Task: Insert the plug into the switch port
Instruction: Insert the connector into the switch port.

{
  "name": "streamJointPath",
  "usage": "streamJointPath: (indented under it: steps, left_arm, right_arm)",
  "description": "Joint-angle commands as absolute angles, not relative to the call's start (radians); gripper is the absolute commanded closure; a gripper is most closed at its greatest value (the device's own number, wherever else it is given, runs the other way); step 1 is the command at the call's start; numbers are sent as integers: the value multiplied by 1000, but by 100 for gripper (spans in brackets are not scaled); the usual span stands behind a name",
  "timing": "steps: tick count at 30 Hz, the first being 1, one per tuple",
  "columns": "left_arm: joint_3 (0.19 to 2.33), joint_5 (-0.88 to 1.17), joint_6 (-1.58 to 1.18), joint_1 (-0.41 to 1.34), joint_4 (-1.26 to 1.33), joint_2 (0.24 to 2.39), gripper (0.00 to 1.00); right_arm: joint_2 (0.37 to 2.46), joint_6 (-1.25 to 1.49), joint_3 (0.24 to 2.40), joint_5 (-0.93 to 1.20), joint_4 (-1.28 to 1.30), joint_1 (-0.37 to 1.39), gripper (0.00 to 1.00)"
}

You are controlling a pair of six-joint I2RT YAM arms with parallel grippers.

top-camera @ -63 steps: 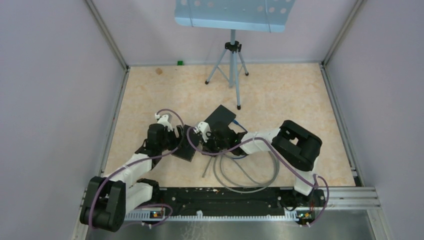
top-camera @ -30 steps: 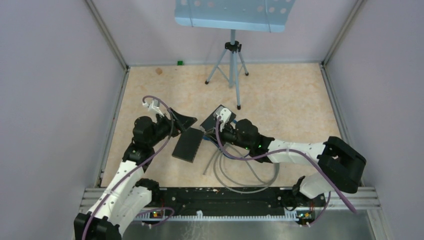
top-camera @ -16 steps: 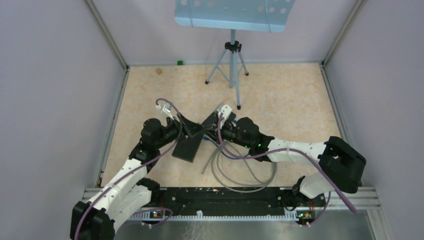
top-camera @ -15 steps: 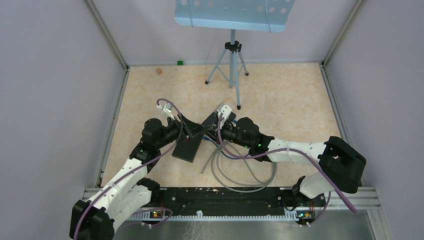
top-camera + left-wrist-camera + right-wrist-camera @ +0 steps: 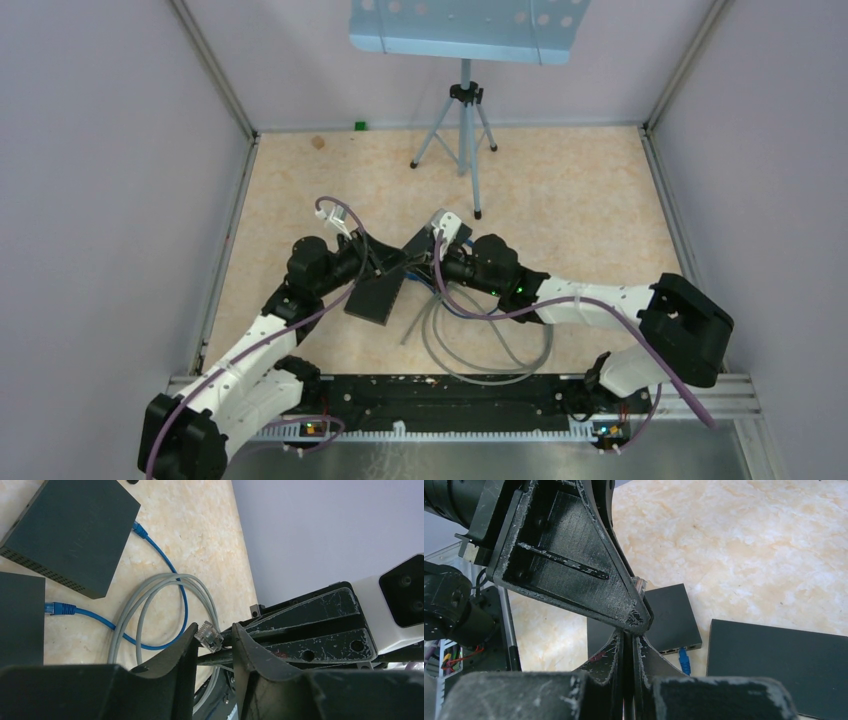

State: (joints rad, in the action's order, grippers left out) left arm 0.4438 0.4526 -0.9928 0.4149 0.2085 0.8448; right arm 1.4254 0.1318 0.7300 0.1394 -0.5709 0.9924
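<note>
Plug [image 5: 209,634]: lying tip toward ten o'clock between part-open left gripper [image 5: 214,630] jaws, not clamping; right gripper [image 5: 628,637] jaws, shut, pinching its tail from three o'clock.

Mottled beige, marble-like: table [image 5: 560,200]. Matte charcoal black: far switch housing [image 5: 70,530], near switch housing [image 5: 20,615]. Transparent, colourless: plug [image 5: 209,635]. Grey: looped cable [image 5: 206,597]. Blue: second cable [image 5: 157,550], connectors included. Black with white scuffing: left gripper fingers [image 5: 170,665], right gripper fingers [image 5: 310,615]. White and black: arm links [image 5: 590,298]. Pale lilac: walls [image 5: 100,200]. Light blue, perforated: panel [image 5: 460,25]. Grey: tripod [image 5: 463,110].
</note>
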Motion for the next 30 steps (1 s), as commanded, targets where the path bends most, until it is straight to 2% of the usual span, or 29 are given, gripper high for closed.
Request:
streamJointPath:
  steps: [1, 6, 9, 11, 15, 16, 17, 19, 24, 30]
  left_arm:
    - [466, 442, -985, 419, 249, 842, 67]
    - [466, 433, -981, 420, 234, 841, 78]
    - [461, 432, -974, 420, 232, 845, 100]
    - [457, 435, -977, 421, 233, 848, 100]
    - [455, 431, -979, 420, 225, 848, 100]
    - [455, 428, -977, 420, 222, 845, 100]
    - [456, 425, -977, 420, 220, 844, 100]
    - [456, 424, -976, 420, 218, 841, 100]
    - [456, 426, -977, 420, 216, 844, 100]
    - [454, 431, -977, 420, 215, 846, 100]
  right_arm:
    - [1386, 115, 765, 159, -585, 988, 100]
    - [1388, 107, 765, 169, -583, 989, 100]
    - [1385, 85, 759, 177, -578, 990, 100]
    - [1384, 70, 748, 177, -585, 989, 100]
    - [1373, 59, 706, 153, -644, 989, 85]
    - [1372, 57, 701, 146, -656, 989, 79]
    - [1370, 55, 696, 139, -660, 990, 67]
    - [1368, 53, 692, 126, -661, 989, 59]
    - [1369, 54, 690, 127, -669, 990, 57]
    - [1376, 66, 698, 111, -695, 989, 60]
